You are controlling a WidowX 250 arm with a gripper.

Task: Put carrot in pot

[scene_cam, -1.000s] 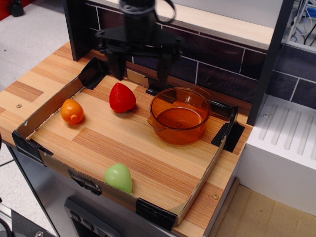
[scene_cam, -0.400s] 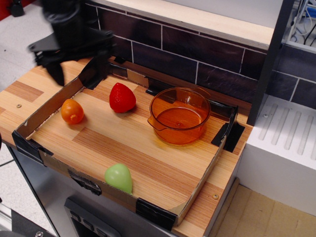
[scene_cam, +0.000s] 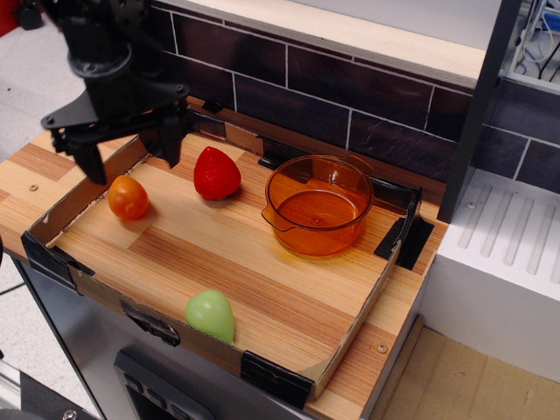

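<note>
On the wooden tray [scene_cam: 219, 262], the open claw [scene_cam: 129, 150] hovers over the carrot [scene_cam: 128, 198].

Matte black arm, cylindrical wrist, black gripper [scene_cam: 129, 154] w/ wide crossbar, 2 thin fingers

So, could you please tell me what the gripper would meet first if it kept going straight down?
Probably the carrot: the open gripper points down just above it, though depth is unclear.
</note>
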